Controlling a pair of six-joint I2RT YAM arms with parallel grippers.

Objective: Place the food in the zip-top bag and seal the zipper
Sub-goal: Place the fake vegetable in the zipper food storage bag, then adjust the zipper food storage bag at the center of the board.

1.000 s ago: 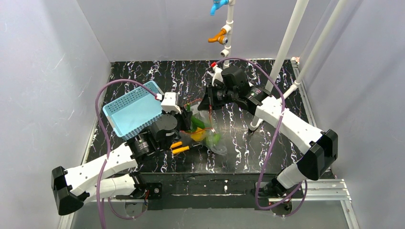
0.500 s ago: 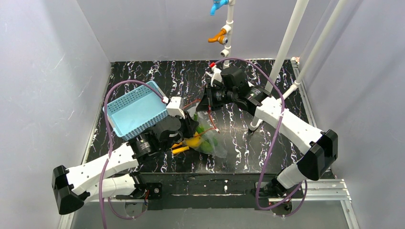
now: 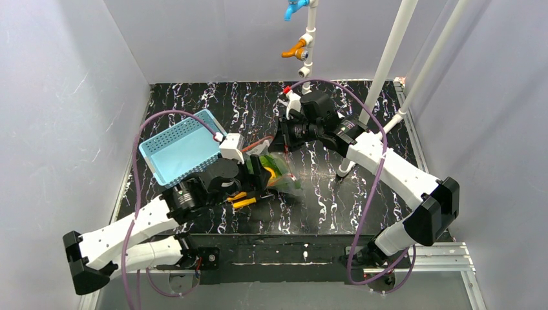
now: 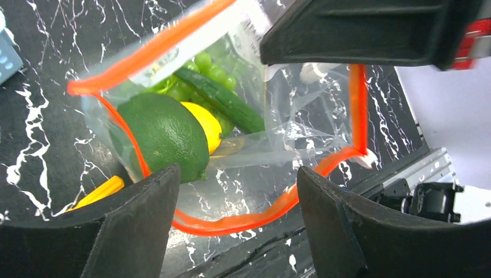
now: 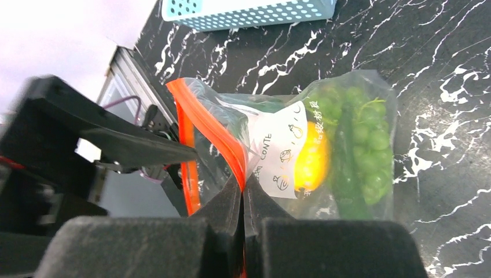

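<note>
The zip-top bag [image 4: 289,127] lies on the black table, its mouth gaping toward my left gripper [image 4: 237,226]. The red-orange zipper [image 4: 231,220] forms an open loop. The food is inside: a dark green round fruit [image 4: 165,136] just within the mouth, a yellow lemon [image 4: 204,124], a dark green cucumber-like piece [image 4: 226,104] and light green bumpy pieces [image 4: 211,61]. My left gripper [image 3: 263,175] stands open in front of the mouth, holding nothing. My right gripper [image 5: 243,194] is shut on the zipper strip [image 5: 202,124] and holds that edge up [image 3: 282,143].
A light blue perforated basket [image 3: 181,152] sits at the left behind my left arm. Orange-handled screwdrivers [image 3: 240,200] lie just near of the bag. White pipes [image 3: 381,77] stand at the back right. The table's near edge runs just past the bag's mouth.
My left gripper's jaws have spread open and the arm has drawn back toward the near left. The bag's near end has drawn back from the table's near edge. My right gripper keeps its grip.
</note>
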